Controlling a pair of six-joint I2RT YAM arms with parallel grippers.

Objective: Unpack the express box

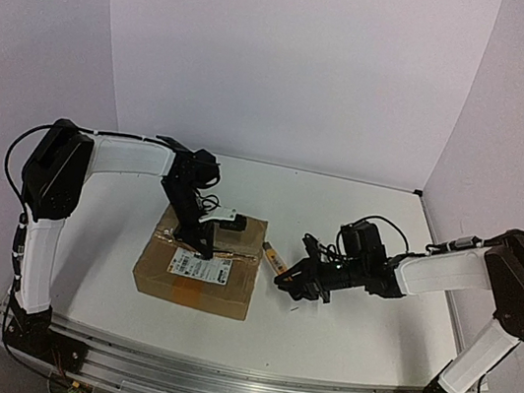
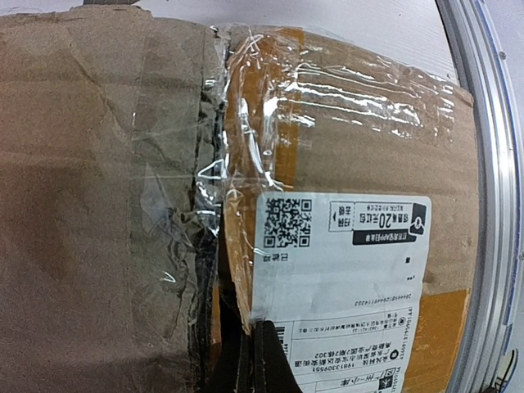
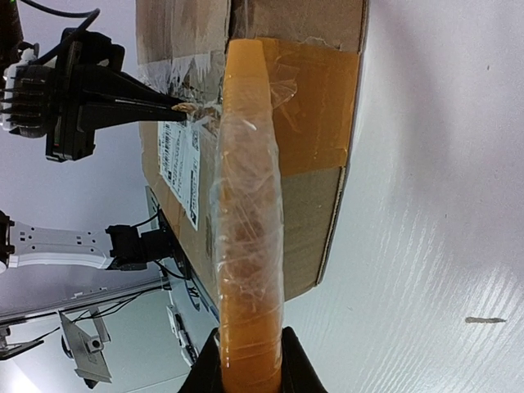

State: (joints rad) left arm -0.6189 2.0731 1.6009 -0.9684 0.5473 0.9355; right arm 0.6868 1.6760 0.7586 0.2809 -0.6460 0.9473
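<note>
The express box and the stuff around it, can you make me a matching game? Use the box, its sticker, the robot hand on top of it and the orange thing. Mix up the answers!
Things:
1. express box
2. shipping label
3. left gripper
4. orange tool

Descriptions:
A. white with black print
B. held by the right gripper
C. brown cardboard
D. tips down on the top of the box

Pairs: 1-C, 2-A, 3-D, 4-B
</note>
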